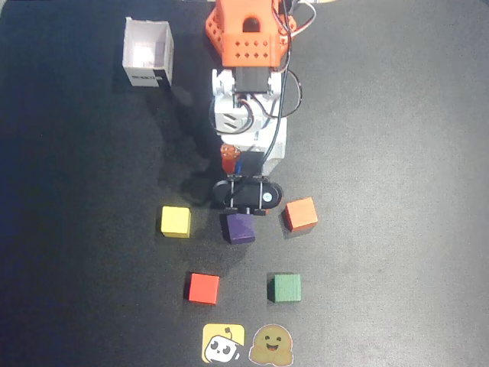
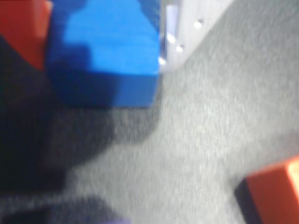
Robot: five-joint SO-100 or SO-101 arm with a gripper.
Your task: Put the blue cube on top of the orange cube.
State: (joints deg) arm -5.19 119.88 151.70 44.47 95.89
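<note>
Wrist view footage is filled at the upper left by the blue cube [image 2: 105,51], seated between the jaws, with an orange-red finger pressed to its left face and a pale finger to its right, so the jaws are judged to be clenched on it. The cube appears to be still on or close to the dark desk [image 2: 201,140], with a soft shadow cast below it. The orange cube [image 2: 275,196] is seen at the lower right corner of that view, well apart from the held cube. In the overhead view the gripper [image 1: 246,191] is hidden under the black wrist camera, and only a sliver of blue can be made out there; the orange cube [image 1: 301,213] lies just to the right of it, and a purple cube [image 1: 241,228] sits directly below. The grasping step is therefore judged to be in hand, with the stacking not yet done. For the next move, a sideways shift toward the orange cube would be needed, with the blue cube raised high enough to clear it, then squared above it and lowered before any release.
</note>
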